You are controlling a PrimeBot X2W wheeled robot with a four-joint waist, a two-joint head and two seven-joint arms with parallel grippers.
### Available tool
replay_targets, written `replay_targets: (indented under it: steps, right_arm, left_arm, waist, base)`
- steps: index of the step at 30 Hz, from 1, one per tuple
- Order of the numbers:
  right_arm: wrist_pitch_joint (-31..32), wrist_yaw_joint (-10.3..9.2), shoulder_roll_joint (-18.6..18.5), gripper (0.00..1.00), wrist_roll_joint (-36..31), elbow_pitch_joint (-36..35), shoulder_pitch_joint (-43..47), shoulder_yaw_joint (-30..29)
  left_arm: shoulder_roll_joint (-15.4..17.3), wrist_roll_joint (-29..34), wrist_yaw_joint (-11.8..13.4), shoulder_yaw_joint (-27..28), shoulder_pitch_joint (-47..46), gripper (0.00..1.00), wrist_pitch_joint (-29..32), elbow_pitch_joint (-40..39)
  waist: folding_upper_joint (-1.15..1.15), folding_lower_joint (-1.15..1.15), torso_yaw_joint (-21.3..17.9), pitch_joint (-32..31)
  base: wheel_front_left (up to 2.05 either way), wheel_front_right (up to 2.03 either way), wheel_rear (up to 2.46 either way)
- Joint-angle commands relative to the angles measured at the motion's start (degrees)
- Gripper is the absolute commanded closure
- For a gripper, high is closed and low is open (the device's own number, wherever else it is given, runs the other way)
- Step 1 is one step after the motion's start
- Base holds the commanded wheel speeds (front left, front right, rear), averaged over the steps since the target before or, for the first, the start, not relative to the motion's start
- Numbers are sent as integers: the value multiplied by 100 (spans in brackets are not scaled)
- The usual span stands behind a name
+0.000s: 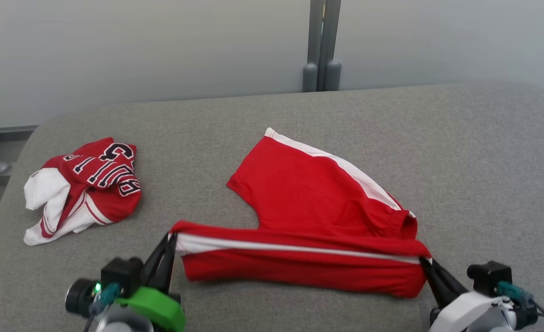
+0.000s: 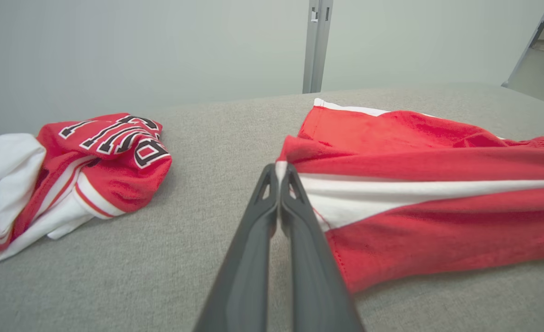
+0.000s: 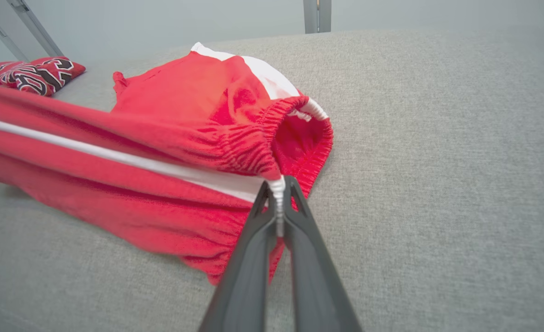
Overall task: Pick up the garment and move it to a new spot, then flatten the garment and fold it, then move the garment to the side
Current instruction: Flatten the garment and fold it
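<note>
Nearby, a crumpled red-and-white jersey (image 1: 87, 184) with black lettering lies on the gray fabric bench (image 1: 461, 152), well apart from the work and off to the robot's left. Nothing sits between it and the left hand. Behind the bench's far edge a gray post (image 1: 322, 46) stands against a pale wall (image 1: 138, 46). The rest of the bench top to the right is bare fabric.

The red shorts (image 1: 308, 193) with white side stripes are mid-bench, in front of the robot. The far leg lies flat on the bench, pointing away. The near leg and waistband run as a taut band from one hand to the other.

The left hand (image 1: 172, 237) has its fingers pressed together, pinching the leg-hem corner at the white stripe. The left wrist view shows the tips (image 2: 278, 168) closed on cloth. The right hand (image 1: 423, 260) is also clamped tight, holding the elastic waistband end at the white stripe. In the right wrist view the white edge is squeezed between the tips (image 3: 278, 182). The waistband opening gapes just beyond them.
</note>
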Motion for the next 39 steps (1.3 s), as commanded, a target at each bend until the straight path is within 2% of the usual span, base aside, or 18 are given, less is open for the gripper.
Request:
replay_targets:
  steps: [1,5,10,18,30,39]
  right_arm:
    - [-2,-27,-27,100,45,37,-162,-233]
    - [-2,-27,179,100,22,156,-695,-599]
    - [-1,-26,516,100,69,400,-1289,-856]
    - [-1,-19,1104,100,102,344,-2034,-666]
    - [-1,-19,1347,100,180,428,-2455,-608]
    - [-1,-20,1371,100,304,353,-2516,-399]
  left_arm:
    - [121,41,32,-38,-411,100,-4,8]
    - [149,111,31,-359,-1472,100,-4,270]
    - [78,341,31,-511,-2680,100,-3,1133]
    - [-26,619,25,-942,-4369,100,-4,2672]
    - [-78,817,54,-1151,-5503,100,-4,3801]
    - [27,774,287,-1125,-5926,100,-3,4332]
  waist:
    - [0,0,-71,211]
    - [0,0,-253,643]
    - [0,0,-614,1215]
    - [0,0,-1352,2134]
    - [0,0,-1748,2611]
    - [0,0,-1933,2765]
  base:
    - [0,0,0]
    - [0,0,0]
    - [0,0,0]
    - [0,0,0]
    - [0,0,0]
    - [0,0,0]
